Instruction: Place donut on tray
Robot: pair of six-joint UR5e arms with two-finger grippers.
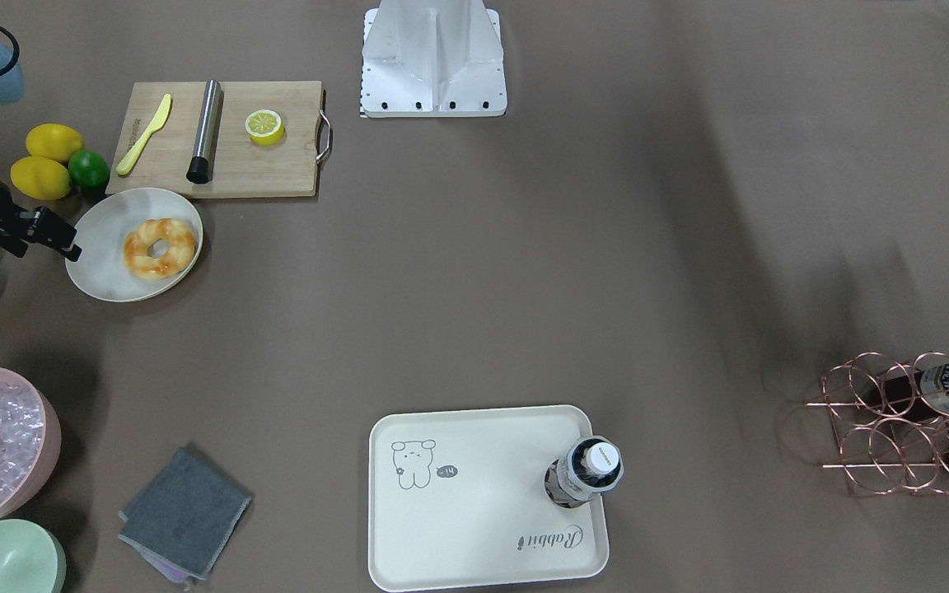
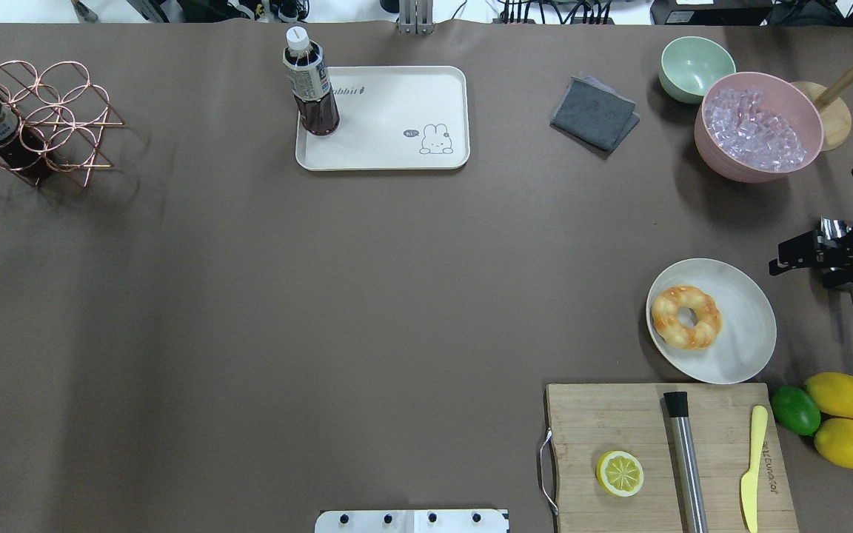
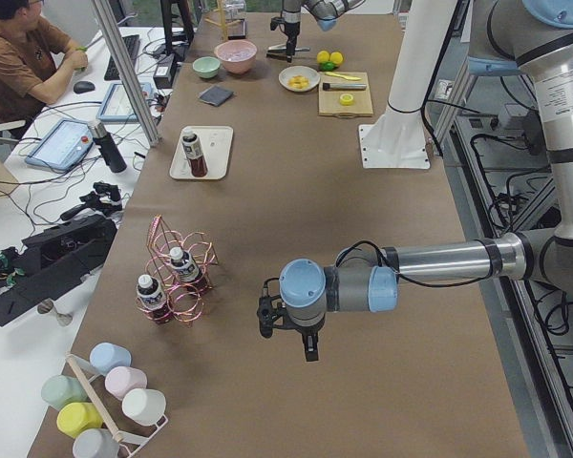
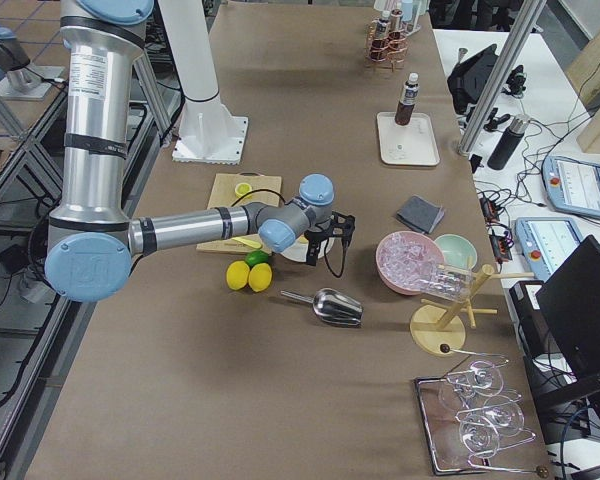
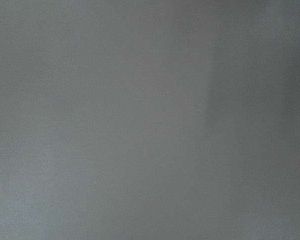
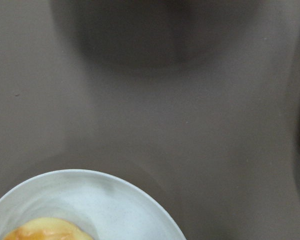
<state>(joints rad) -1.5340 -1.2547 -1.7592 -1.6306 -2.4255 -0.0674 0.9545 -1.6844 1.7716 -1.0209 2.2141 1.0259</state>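
Note:
The donut (image 1: 160,247), golden-orange with pale patches, lies on a round off-white plate (image 1: 104,239) and also shows in the overhead view (image 2: 686,317). Its edge shows in the right wrist view (image 6: 45,231). The cream tray (image 1: 474,511) with the animal drawing lies across the table (image 2: 389,133). A dark drink bottle (image 1: 590,469) stands on it near the middle of one short side. My right gripper (image 2: 778,259) hangs open and empty beside the plate, a little apart from its rim. My left gripper (image 3: 286,329) hovers over bare table far from both; I cannot tell its state.
A wooden cutting board (image 2: 619,422) holds a lemon half (image 2: 620,473), a steel muddler (image 2: 686,451) and a yellow knife (image 2: 752,466). Two lemons and a lime (image 2: 795,409) lie beside it. A pink ice bowl (image 2: 758,126), green bowl (image 2: 695,66), grey cloth (image 2: 594,113) and copper bottle rack (image 2: 34,118) stand around the edges.

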